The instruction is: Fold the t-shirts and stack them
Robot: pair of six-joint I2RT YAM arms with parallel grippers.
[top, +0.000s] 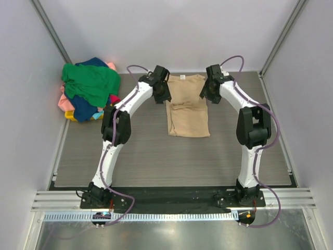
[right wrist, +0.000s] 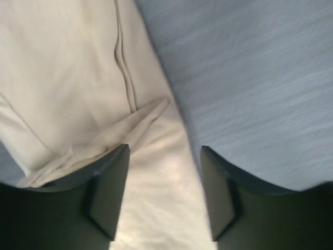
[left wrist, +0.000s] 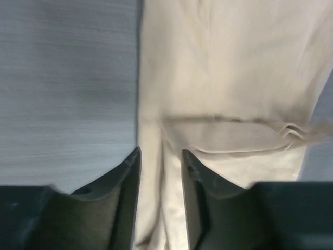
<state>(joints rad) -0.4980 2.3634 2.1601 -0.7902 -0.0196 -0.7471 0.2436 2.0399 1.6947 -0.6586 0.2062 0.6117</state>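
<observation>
Working at the middle of the tan t-shirt (top: 187, 112), I have my left gripper (left wrist: 160, 156) over its left edge and my right gripper (right wrist: 165, 153) over its right edge. Both have their fingers apart, the left by a narrower gap, and neither is clamped on cloth yet. The shirt lies mostly flat as a long narrow panel on the far middle of the worktop (top: 156, 156), sleeves tucked inward, its white neck label (top: 182, 77) at the far end. The other shirts sit heaped in the far left corner, a green t-shirt (top: 91, 83) on top, well apart from this one.

I judge the step in hand to be pinching both near corners so the ridge across the middle can be pulled out and the shirt folded from the hem end. To do it well, each pinch should take every layer at the edge, including the tucked sleeve (left wrist: 234, 138), or that flap could spill out mid-fold. My two sides should close at matching spots and lift together, keeping the cloth lightly taut between them so the crease lands square and the edges line up.
</observation>
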